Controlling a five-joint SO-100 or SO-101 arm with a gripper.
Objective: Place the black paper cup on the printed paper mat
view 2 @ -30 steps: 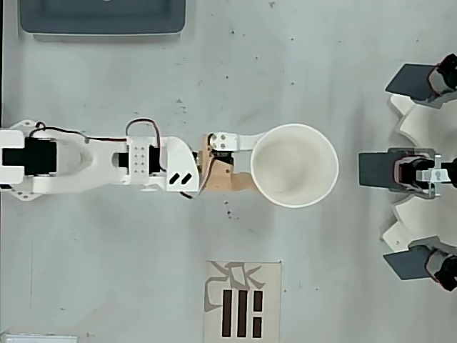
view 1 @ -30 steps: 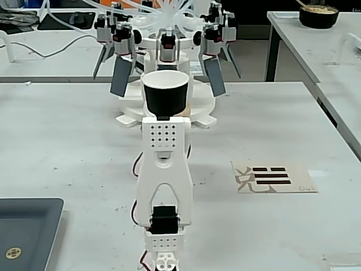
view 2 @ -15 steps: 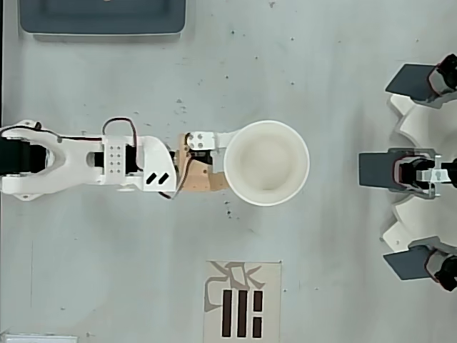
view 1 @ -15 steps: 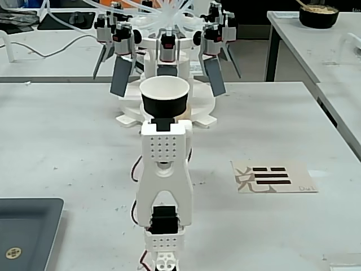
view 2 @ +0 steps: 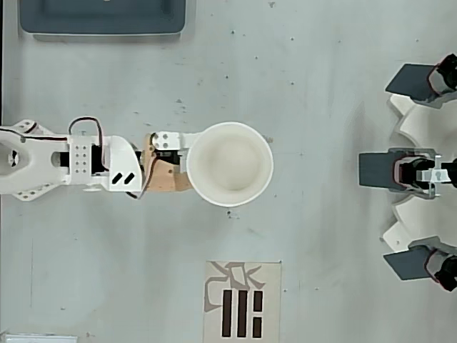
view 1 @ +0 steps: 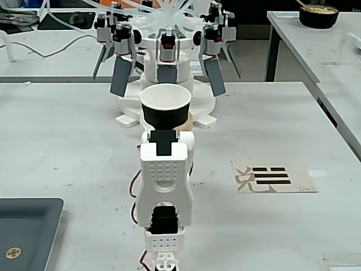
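Observation:
The black paper cup [view 1: 165, 110] stands upright in front of the arm in the fixed view, its white inside [view 2: 228, 164] facing up in the overhead view. My gripper [view 2: 187, 163] is shut on the cup's near side; the fingertips are hidden under the rim. The cup's base is hidden behind the arm in the fixed view. The printed paper mat [view 2: 243, 301] [view 1: 273, 176] lies flat at the bottom of the overhead view, apart from the cup, and to the right of the arm in the fixed view.
A white machine with dark paddles [view 1: 166, 51] stands behind the cup, at the right edge [view 2: 421, 171] overhead. A dark grey tray [view 1: 25, 231] sits near left, top left [view 2: 103, 18] overhead. A dark bowl [view 1: 318, 14] rests on another table.
The arm has drawn back toward its base with the cup held, moving the cup left in the overhead view, away from the machine and a little lower in the fixed view.

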